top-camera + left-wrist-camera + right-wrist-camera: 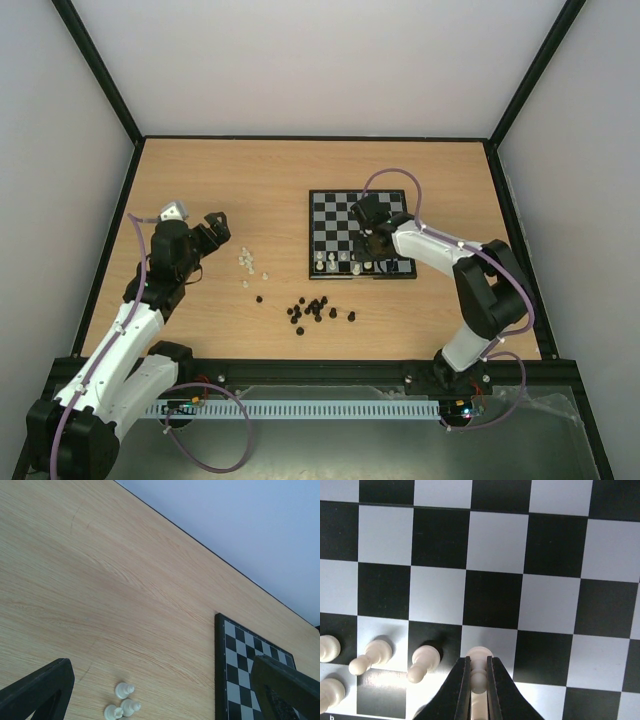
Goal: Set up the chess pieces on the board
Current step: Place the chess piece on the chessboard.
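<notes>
Board on right half of table. Right wrist view: four white chess pieces standing on near rows, fifth piece clamped in right gripper – over light square. Left gripper spread wide, empty, beside roughly six loose white pieces on table. Black pieces clustered in front of board – too small to count.

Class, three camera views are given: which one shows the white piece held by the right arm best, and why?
The right wrist view: the white piece shows large, clamped between the black fingers over the board. In the top external view the right gripper covers it. The left wrist view misses it.
</notes>
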Controlling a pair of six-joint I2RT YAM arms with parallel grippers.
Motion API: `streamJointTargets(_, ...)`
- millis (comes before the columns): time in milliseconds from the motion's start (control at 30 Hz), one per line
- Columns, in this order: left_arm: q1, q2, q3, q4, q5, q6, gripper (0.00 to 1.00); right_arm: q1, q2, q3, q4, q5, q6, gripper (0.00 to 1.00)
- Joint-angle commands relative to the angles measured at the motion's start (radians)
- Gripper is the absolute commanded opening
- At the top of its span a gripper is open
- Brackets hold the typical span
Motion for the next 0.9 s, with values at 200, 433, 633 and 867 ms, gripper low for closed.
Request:
streamJointTargets(200,0.003,0.004,-0.001,0.032,0.006,0.008,0.99,-0.003,0.049,0.013,-0.003,0.007,-0.018,0.06)
streamJointTargets(433,0.003,0.002,-0.002,0.031,0.005,0.008,0.99,-0.003,0.056,0.009,-0.011,0.014,-0.019,0.06)
streamJointTargets(633,0.003,0.001,-0.001,0.031,0.005,0.007,0.99,-0.003,0.037,0.012,-0.037,0.024,-0.015,0.10)
streamJointTargets(867,0.003,-0.004,0.000,0.030,0.006,0.007,0.99,-0.003,0.032,0.024,-0.055,0.023,-0.017,0.11)
